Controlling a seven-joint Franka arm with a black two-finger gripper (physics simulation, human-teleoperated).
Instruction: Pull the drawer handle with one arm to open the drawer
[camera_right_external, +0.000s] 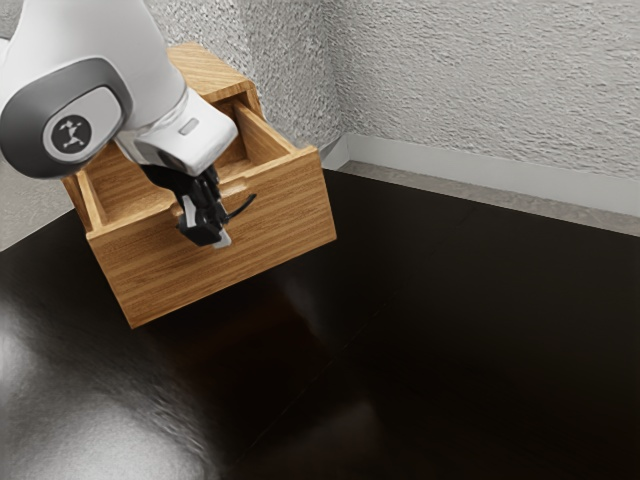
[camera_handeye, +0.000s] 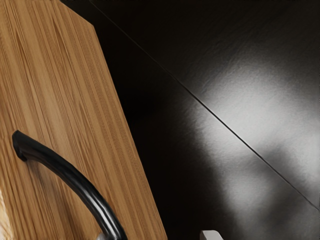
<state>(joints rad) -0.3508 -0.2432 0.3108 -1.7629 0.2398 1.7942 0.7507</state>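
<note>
One wooden drawer (camera_right_external: 275, 215) pulled well out of its cabinet (camera_right_external: 212, 72), hand (camera_right_external: 207, 228) at the black handle (camera_right_external: 244, 205).
Drawer sits at 10 o'clock in exterior view, its inside showing from above; dark glossy table (camera_right_external: 450, 350) spreads toward 4 o'clock. Arm comes in from 11 o'clock, and the hand is at the handle's 9 o'clock end, against the drawer front. Cannot tell if hand is clamped on handle or loose. Wrist view: curved handle on wood-grain front, table beyond.
</note>
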